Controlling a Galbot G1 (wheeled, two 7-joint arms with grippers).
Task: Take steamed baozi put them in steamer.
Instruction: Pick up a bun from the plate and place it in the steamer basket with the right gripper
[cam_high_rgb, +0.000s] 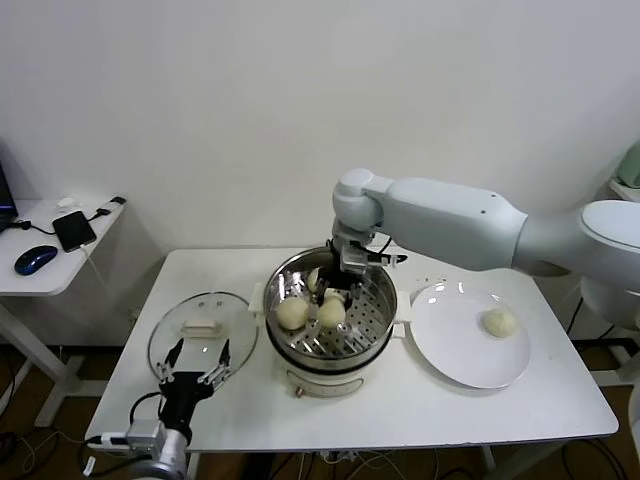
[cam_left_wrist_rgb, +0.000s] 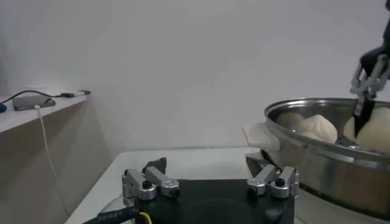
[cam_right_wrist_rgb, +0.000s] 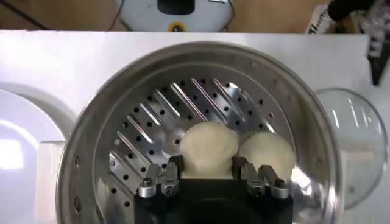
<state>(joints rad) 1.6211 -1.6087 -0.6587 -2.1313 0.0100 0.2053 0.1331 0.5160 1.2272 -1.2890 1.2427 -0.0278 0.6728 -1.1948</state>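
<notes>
The steamer (cam_high_rgb: 372, 335) stands mid-table, its perforated tray showing in the right wrist view (cam_right_wrist_rgb: 152, 115). My right gripper (cam_high_rgb: 338, 290) reaches down into it, shut on a cream-white baozi (cam_high_rgb: 331, 312), with the fingers (cam_right_wrist_rgb: 175, 165) pressed on both sides of that bun (cam_right_wrist_rgb: 209, 146). A second baozi (cam_high_rgb: 292, 314) lies beside it on the tray (cam_right_wrist_rgb: 267, 153). A third (cam_high_rgb: 313, 279) shows partly behind the gripper. One more baozi (cam_high_rgb: 499, 322) lies on the white plate (cam_high_rgb: 450, 345). My left gripper (cam_high_rgb: 197, 365) is open and empty near the table's front-left edge (cam_left_wrist_rgb: 207, 165).
The round glass lid (cam_high_rgb: 203, 330) lies flat left of the steamer, just beyond my left gripper. The steamer's wall (cam_left_wrist_rgb: 317, 158) is close on that gripper's right. A side table (cam_high_rgb: 40, 275) with a mouse and phone stands far left.
</notes>
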